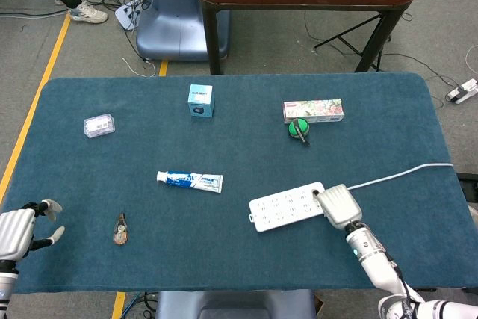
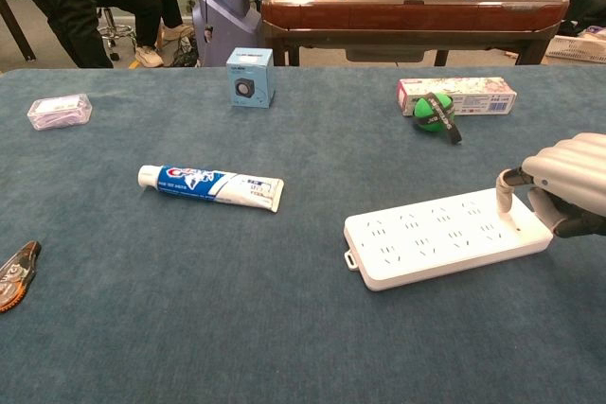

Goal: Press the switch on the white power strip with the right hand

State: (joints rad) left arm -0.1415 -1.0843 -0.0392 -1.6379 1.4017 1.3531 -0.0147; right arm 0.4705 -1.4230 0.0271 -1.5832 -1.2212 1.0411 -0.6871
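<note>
The white power strip (image 1: pixel 287 205) (image 2: pixel 440 236) lies on the blue table, its cable running off to the right. My right hand (image 1: pixel 340 205) (image 2: pixel 566 184) sits at the strip's right end, with one fingertip (image 2: pixel 505 199) pointing down onto the strip's top near that end and the other fingers curled. Whether the tip presses the switch is hidden under the finger. My left hand (image 1: pixel 21 228) hovers at the table's near left corner, fingers apart, holding nothing.
A toothpaste tube (image 1: pixel 190 180) (image 2: pixel 210 184) lies left of the strip. A blue box (image 1: pixel 200 100), a flowered box (image 1: pixel 313 110), a green ball (image 1: pixel 297 128), a clear case (image 1: pixel 98 125) and a small tool (image 1: pixel 120 229) are spread around the table.
</note>
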